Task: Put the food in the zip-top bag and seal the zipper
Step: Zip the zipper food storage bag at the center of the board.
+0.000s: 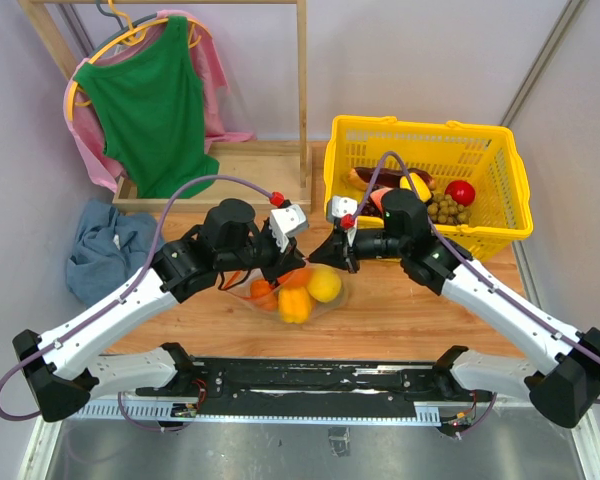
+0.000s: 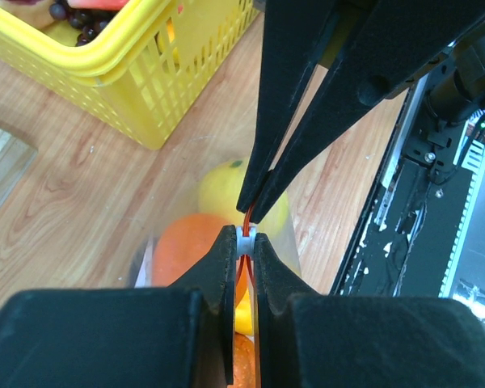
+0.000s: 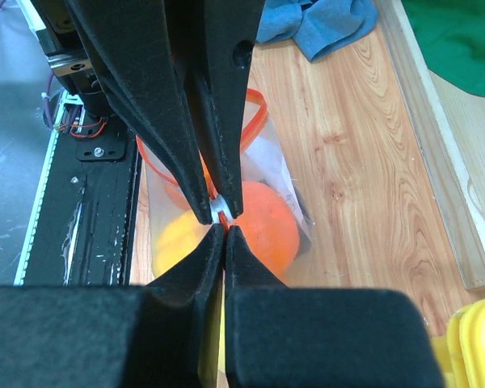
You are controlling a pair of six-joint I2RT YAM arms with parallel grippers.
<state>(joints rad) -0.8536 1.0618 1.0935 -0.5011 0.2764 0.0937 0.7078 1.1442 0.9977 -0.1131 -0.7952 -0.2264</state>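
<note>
step: closing zipper (image 2: 248,217) | bag (image 3: 268,162): on table (image 1: 400,310), near side of basket (image 1: 420,125), food (image 1: 324,284) inside | left jaws: clamped on slider (image 2: 241,240) | right jaws: pinching zipper, tip-to-tip | advice: anchor right, draw slider straight, level

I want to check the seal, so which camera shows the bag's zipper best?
Right wrist: the zipper curves in plain sight. Left wrist shows only a sliver; the top view hardly shows it.

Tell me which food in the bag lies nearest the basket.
The pale yellow lemon-like fruit at the right end of the bag; the orange pieces and the deeper yellow one lie further left, away from the yellow basket.
</note>
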